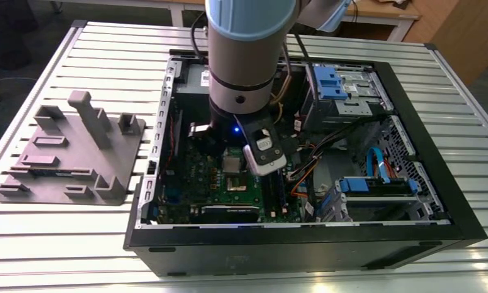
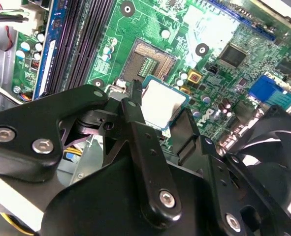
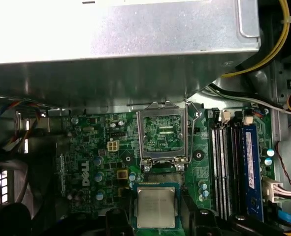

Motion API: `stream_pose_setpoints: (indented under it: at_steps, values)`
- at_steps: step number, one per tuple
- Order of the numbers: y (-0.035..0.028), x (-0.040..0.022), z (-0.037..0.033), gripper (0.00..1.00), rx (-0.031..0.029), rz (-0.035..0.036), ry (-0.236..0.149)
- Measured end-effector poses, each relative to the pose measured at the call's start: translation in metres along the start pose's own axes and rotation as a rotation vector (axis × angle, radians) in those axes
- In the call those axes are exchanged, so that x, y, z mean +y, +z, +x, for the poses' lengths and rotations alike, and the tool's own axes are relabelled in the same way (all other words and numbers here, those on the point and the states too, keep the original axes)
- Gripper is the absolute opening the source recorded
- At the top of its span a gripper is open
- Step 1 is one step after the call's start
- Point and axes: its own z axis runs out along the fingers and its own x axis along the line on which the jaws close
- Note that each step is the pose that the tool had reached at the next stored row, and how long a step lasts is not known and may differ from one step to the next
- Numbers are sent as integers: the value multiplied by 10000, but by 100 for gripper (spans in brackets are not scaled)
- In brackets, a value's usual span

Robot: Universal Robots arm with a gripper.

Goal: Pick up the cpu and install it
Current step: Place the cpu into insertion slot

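Gripper [image 2: 161,112] is clamped on the cpu [image 2: 163,103], with a black finger [image 2: 134,101] against each of two opposite edges, down inside the open computer case [image 1: 309,250]. The chip sits flat between the fingertips above the green motherboard [image 3: 86,147]. The open socket [image 2: 147,61] lies just beyond the fingertips.
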Motion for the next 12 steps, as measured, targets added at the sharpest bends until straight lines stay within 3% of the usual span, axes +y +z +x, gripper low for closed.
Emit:
stream_pose_setpoints:
  at_steps: [3,12]
  values:
    - [13,-1,-1,47,-57,-4,-60]
    - [19,-1,2,47,-57,-2,-76]
